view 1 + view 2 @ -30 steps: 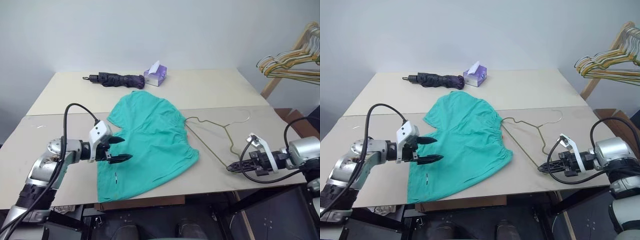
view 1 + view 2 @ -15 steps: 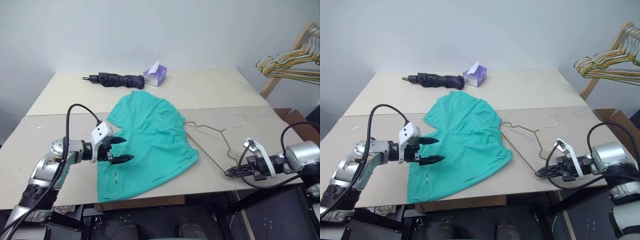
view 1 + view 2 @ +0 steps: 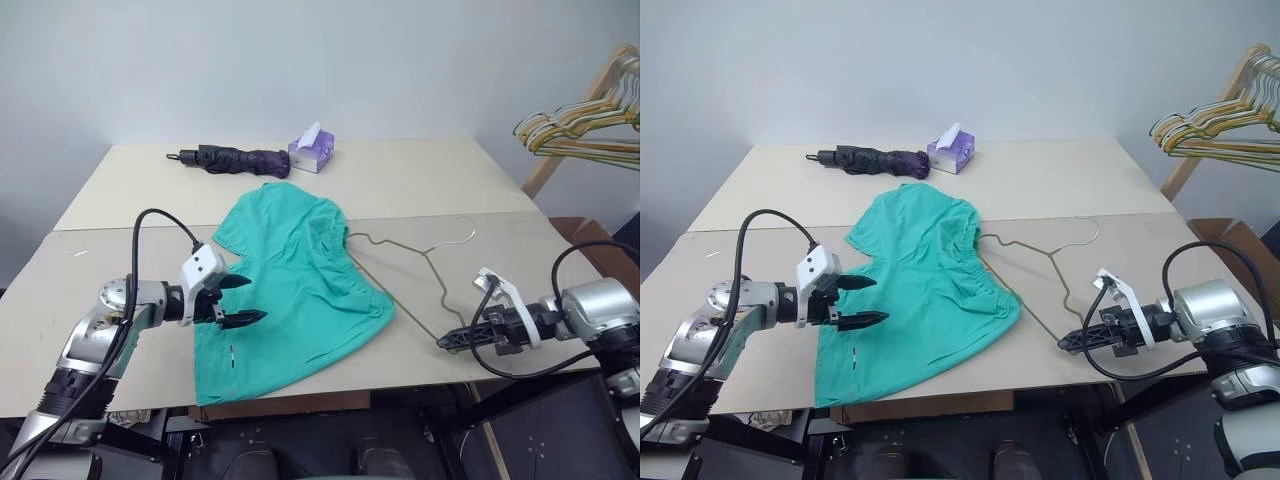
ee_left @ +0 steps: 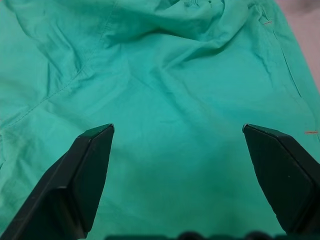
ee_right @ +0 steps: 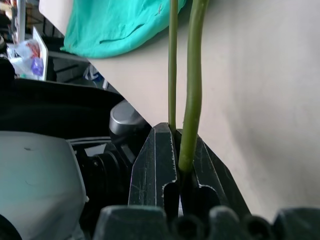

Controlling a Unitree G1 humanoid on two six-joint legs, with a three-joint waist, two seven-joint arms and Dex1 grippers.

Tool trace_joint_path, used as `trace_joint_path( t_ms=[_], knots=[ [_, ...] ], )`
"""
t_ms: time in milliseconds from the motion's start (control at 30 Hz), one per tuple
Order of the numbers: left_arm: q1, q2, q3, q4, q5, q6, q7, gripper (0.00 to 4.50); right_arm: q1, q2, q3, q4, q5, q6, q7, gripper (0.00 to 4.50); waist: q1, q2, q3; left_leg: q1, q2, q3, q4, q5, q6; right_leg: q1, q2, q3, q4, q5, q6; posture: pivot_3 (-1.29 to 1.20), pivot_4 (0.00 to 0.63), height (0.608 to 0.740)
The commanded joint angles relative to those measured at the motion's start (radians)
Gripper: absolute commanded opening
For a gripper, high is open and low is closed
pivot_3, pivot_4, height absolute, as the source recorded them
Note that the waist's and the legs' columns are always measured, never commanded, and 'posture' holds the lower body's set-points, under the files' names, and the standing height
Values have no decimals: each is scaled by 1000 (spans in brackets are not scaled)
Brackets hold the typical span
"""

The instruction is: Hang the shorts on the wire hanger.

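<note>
Teal shorts [image 3: 295, 290] lie flat mid-table [image 3: 420, 180], waistband facing the wire hanger [image 3: 405, 270], whose far end pokes into the waist opening. Hanger's long axis runs from waistband to the R gripper [image 3: 1072, 342], pinched tight on its near corner. L gripper [image 3: 240, 302] hovers over the shorts' opposite edge, jaws wide, empty. R arm drives the hanger; L nearer the cloth.

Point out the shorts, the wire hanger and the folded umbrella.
the shorts [image 3: 300, 290], left eye view, middle of the cloth.
the wire hanger [image 3: 433, 270], left eye view, wire below the hook.
the umbrella [image 3: 880, 158], right eye view, middle of the folded canopy.
</note>
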State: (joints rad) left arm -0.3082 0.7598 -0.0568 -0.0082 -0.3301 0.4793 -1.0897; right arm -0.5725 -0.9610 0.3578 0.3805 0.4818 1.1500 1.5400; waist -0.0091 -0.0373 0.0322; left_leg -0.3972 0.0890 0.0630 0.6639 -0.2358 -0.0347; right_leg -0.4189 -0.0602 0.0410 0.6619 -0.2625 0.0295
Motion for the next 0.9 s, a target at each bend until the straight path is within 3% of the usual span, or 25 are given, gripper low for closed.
trace_joint_path(
  t_ms=[33,367,533,700,900],
  knots=[
    [-11,2,5,-24,8,-21,4,4465,-36,-16,21,-5,-34,-41,30,0,0,0,0,0,0,0,0,0,0,0,0,0,0,0,0,47,0,740],
    [7,-13,-6,-34,24,-27,19,4465,-180,1,116,155,-88,-64,74,0,0,0,0,0,0,0,0,0,0,0,0,0,0,0,0,56,0,740],
    [14,-11,-9,-34,30,-31,27,4465,-277,-26,169,229,21,-62,74,0,0,0,0,0,0,0,0,0,0,0,0,0,1,0,0,64,0,740],
    [24,-13,-14,-40,39,-35,31,4465,-298,-80,321,153,127,-75,74,0,5,0,0,0,0,0,0,0,0,-1,0,0,1,0,0,71,0,740],
    [31,-16,-15,-50,43,-31,40,4465,-337,-2,410,256,-1,-120,74,0,11,1,0,0,0,0,1,0,0,-1,0,0,1,0,0,82,0,740]
  ],
)
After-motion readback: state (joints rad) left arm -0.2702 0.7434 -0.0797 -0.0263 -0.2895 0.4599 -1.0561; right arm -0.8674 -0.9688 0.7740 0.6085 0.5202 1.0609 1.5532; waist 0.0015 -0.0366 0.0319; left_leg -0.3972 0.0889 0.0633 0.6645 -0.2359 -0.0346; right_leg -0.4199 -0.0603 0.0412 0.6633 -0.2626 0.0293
